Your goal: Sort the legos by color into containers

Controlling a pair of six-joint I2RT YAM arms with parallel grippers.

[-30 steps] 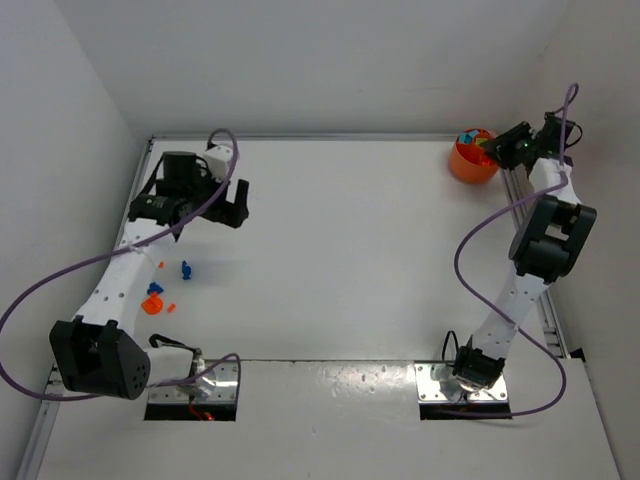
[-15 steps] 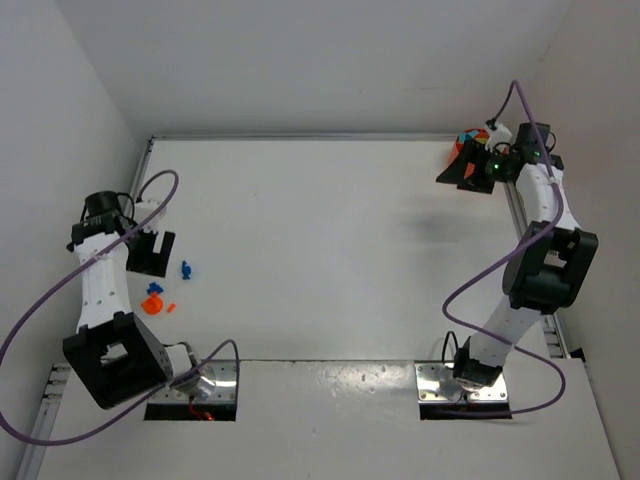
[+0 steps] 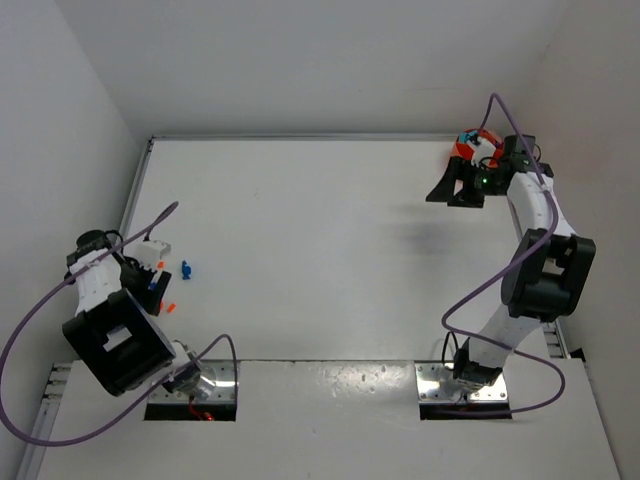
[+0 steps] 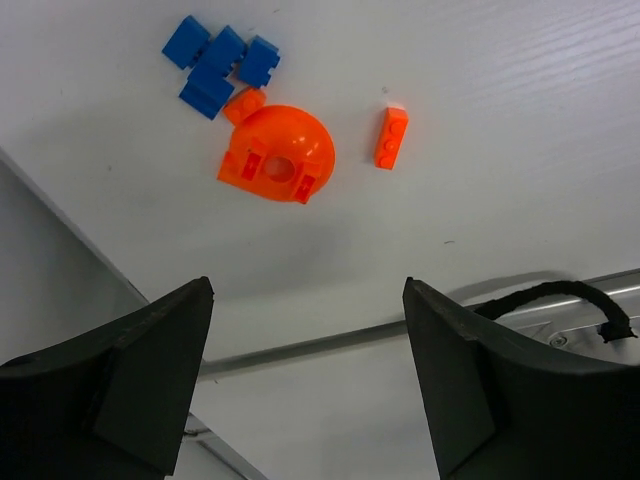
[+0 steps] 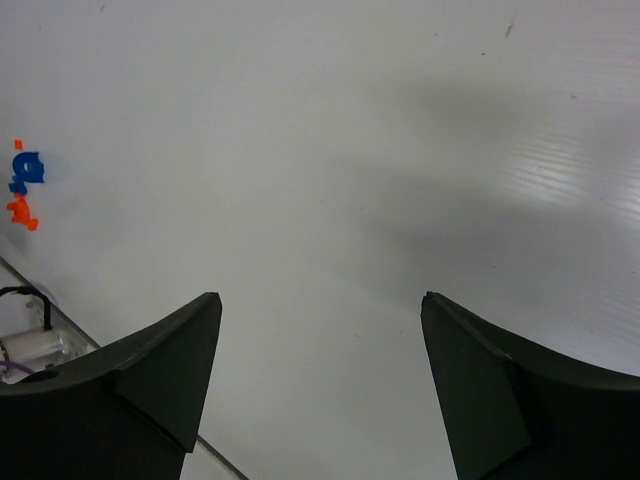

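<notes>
Passage: the table (image 3: pixel 330 250) lies open at centre; legos (image 4: pixel 275 165) crowd the left wall (image 3: pixel 80 150), tub (image 3: pixel 462 147) fills far-right corner.

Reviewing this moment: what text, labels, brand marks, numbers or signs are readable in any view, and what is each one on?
No text can be read in any view.
The studs on the orange brick and the blue bricks are too small to show any mark.
The orange tub and the table show no lettering.

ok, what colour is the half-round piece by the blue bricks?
Bright orange. The half-round piece shows best in the left wrist view.
</notes>
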